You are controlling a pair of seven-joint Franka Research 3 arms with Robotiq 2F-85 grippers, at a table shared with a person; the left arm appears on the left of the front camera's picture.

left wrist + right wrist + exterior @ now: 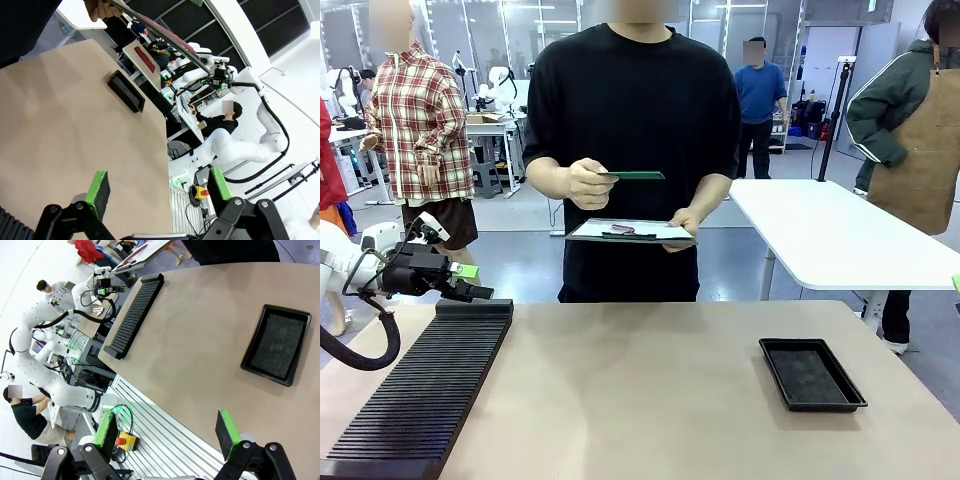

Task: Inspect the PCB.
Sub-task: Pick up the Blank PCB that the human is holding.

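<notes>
The thin, flat green rectangular PCB [632, 175] is at twelve o'clock beyond the table, pinched by one end in the person's hand [585, 183]. It looks light, stiff and fragile, so it is best taken by its bare edges. The black, green-padded left gripper [475, 282], at ten o'clock, and the right gripper [166, 430] both gape wide and hold nothing.

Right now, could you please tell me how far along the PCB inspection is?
Done: the PCB is off the table, in the person's hand. In hand: the person holds it level above the clipboard, seemingly checking it. Left: it has not yet been set down, perhaps in the black tray; the left gripper and right gripper are open, holding nothing.
</notes>
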